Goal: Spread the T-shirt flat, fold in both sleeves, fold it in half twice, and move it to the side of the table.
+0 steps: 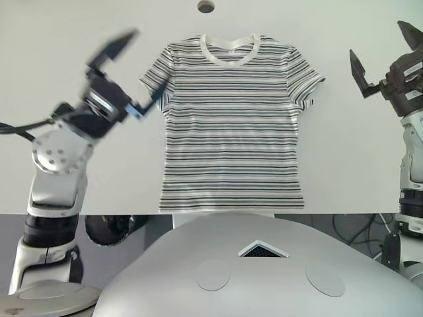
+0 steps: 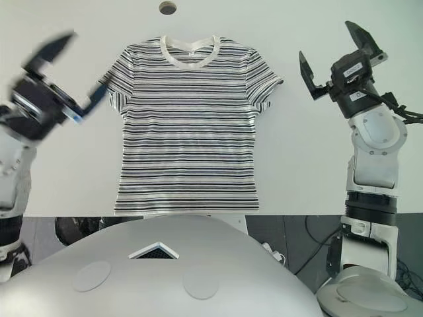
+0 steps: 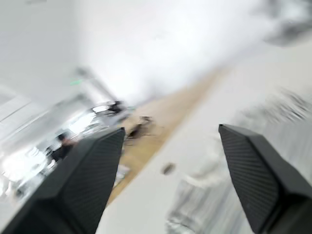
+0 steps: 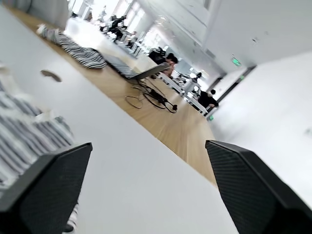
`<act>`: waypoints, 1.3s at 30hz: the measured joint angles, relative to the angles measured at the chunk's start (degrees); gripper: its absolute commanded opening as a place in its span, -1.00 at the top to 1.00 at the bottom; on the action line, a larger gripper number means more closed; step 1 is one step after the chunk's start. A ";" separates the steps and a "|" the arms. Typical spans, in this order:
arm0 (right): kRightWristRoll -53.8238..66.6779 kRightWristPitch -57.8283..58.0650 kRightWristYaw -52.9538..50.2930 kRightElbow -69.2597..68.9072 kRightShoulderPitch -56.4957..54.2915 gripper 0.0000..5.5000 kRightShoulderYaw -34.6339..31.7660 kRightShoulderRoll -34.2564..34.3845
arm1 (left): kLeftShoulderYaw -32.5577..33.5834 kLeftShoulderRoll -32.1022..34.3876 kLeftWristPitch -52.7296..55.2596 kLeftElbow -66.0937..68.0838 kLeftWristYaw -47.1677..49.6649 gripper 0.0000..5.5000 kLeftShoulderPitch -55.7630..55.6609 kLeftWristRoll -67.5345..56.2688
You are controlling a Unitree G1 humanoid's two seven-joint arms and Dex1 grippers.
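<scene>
A striped T-shirt (image 1: 231, 125) lies spread flat on the white table (image 1: 357, 165), collar toward the far edge, both sleeves out to the sides. My left gripper (image 1: 132, 69) hovers open just off the shirt's left sleeve (image 1: 156, 76), raised above the table. My right gripper (image 2: 334, 56) stands open to the right of the right sleeve (image 2: 263, 82), well clear of it, fingers pointing up and away. The wrist views look past each pair of open fingers (image 3: 87, 180) (image 4: 44, 183) to the shirt's striped cloth (image 4: 29, 131) and the room beyond.
A round cable hole (image 1: 206, 6) sits in the table past the collar. The table's near edge (image 1: 119, 213) runs just under the shirt's hem. Bare table lies on either side of the shirt.
</scene>
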 measured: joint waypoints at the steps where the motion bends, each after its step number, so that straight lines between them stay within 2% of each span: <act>1: 2.84 3.84 0.56 -1.51 0.31 -0.58 -1.41 -0.02 | 1.43 -1.74 4.28 3.58 1.88 -0.29 -2.64 -2.56; 4: 11.15 14.68 1.54 -2.41 0.61 -0.58 -7.45 -0.81 | 2.20 -5.38 16.10 16.13 5.04 -0.29 -7.68 -4.51; 8: 15.13 18.51 1.58 -1.31 -0.08 -0.58 -13.84 -2.10 | 3.73 -8.59 30.52 33.17 5.64 -0.29 -16.72 -7.75; 11: 15.05 18.55 2.14 -1.62 0.15 -0.58 -14.22 -2.11 | 3.68 -9.42 35.38 39.64 2.91 -0.29 -20.18 -7.85; 14: 14.03 18.60 2.17 -3.91 1.80 -0.59 -14.25 -2.11 | 2.55 -9.20 37.20 43.74 -0.71 -0.11 -21.24 -5.77; 15: 13.68 18.62 2.16 -3.92 2.12 -0.59 -14.25 -2.11 | 2.47 -9.20 37.88 44.01 -1.28 -0.05 -21.27 -5.61; 22: 12.12 18.96 2.12 -3.96 2.06 -0.59 -13.31 -2.11 | 1.55 -7.89 42.07 41.62 -5.62 -0.05 -21.11 -3.77; 31: 8.89 19.09 2.11 -3.99 1.63 -0.59 -11.59 -2.13 | -1.85 -5.82 42.07 34.86 -8.71 -0.05 -16.97 1.23; 39: 8.24 18.96 2.44 -3.89 1.18 -0.59 -10.91 -2.13 | 1.15 -8.10 43.94 37.24 -7.85 -0.05 -18.77 0.61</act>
